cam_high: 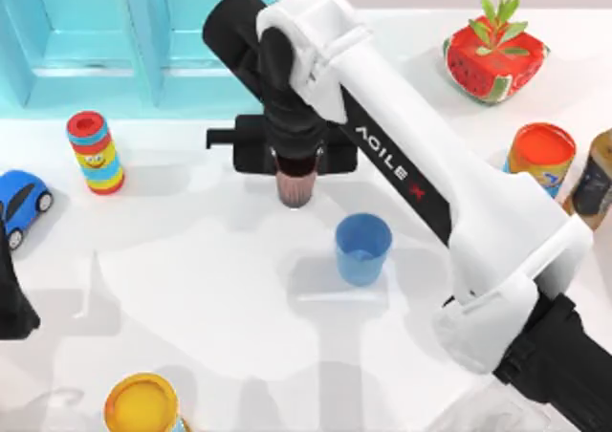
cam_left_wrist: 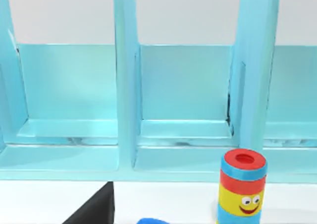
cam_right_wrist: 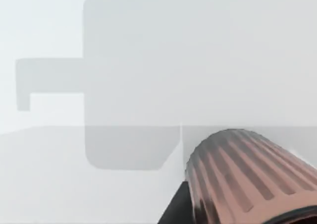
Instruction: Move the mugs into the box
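Neither mug is in the box (cam_high: 86,31) yet. The right gripper (cam_high: 296,169) apparently pinches the brown mug (cam_high: 296,185) just short of the box; the blue mug (cam_high: 363,248) waits nearby.

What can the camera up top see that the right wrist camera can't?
Top view alone: the blue mug standing on the table, the turquoise box, the smiley cylinder, a toy car, the watermelon planter and the parked left arm at the left edge. Right wrist view alone: the ribs of the brown mug up close. Both: that brown mug, held by the right gripper, above the white table.
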Controlling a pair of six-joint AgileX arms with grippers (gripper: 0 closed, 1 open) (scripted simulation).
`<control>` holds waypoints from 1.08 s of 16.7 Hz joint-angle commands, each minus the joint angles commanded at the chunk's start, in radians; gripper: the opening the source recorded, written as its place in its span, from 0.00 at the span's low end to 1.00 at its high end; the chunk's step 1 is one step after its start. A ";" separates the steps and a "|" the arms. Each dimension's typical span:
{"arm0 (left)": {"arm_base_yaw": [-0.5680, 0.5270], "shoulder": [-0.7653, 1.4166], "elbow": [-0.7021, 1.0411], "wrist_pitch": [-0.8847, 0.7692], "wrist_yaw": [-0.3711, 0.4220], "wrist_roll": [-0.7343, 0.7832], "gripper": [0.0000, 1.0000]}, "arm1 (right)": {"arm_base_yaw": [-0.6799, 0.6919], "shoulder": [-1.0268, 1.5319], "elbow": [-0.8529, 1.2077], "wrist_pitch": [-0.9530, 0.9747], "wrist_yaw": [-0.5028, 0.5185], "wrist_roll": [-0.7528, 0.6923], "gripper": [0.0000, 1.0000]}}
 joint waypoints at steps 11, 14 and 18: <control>0.000 0.000 0.000 0.000 0.000 0.000 1.00 | -0.039 -0.232 -0.301 0.123 -0.014 -0.036 0.00; 0.000 0.000 0.000 0.000 0.000 0.000 1.00 | -0.070 -0.400 -0.563 0.210 -0.025 -0.065 0.00; 0.000 0.000 0.000 0.000 0.000 0.000 1.00 | -0.111 -0.622 -0.929 0.324 -0.038 -0.109 0.00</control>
